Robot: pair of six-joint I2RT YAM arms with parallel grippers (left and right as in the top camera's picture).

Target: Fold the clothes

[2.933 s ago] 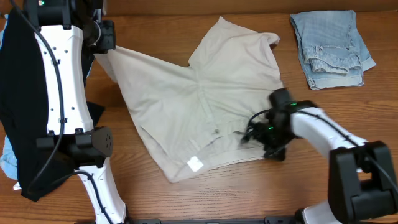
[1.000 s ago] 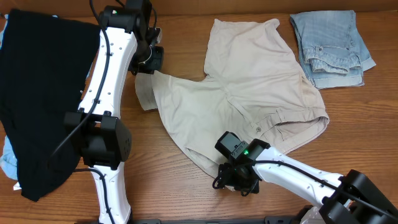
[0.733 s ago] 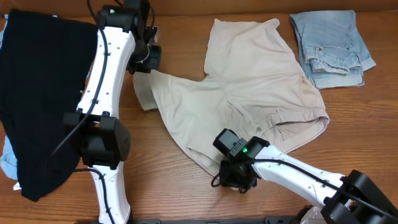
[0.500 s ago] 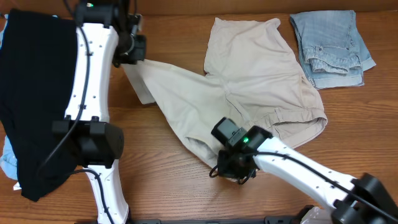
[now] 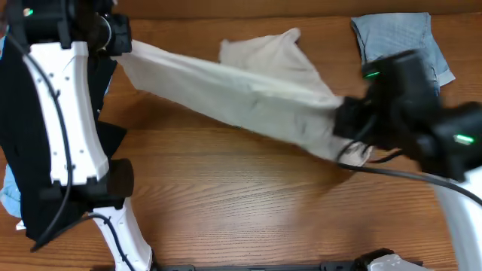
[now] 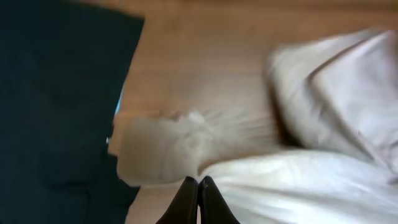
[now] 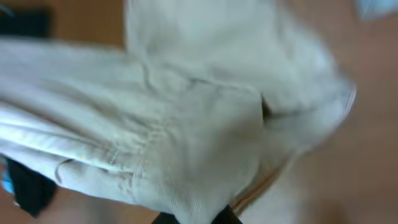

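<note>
Left arm upright at far-left table [image 5: 248, 211] edge; left gripper [image 5: 120, 41] clenched on khaki shorts [image 5: 241, 86] edge. Right arm reaches in from right; right gripper [image 5: 343, 128] clamped on opposite end. Shorts stretched taut between grippers, raised over table centre. Black garment [image 5: 19, 150] left, denim shorts [image 5: 388, 34] far right.

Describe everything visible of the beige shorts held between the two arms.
The beige shorts look like soft, creased pale-tan cotton. They are stretched in a long diagonal band between the left gripper, shut on an edge at the far left, and the right gripper, shut on a bunched fold further right. A loose flap peaks behind the band. Blur hides any buttons, pocket or label, and whether any part rests on the table is unclear.
</note>
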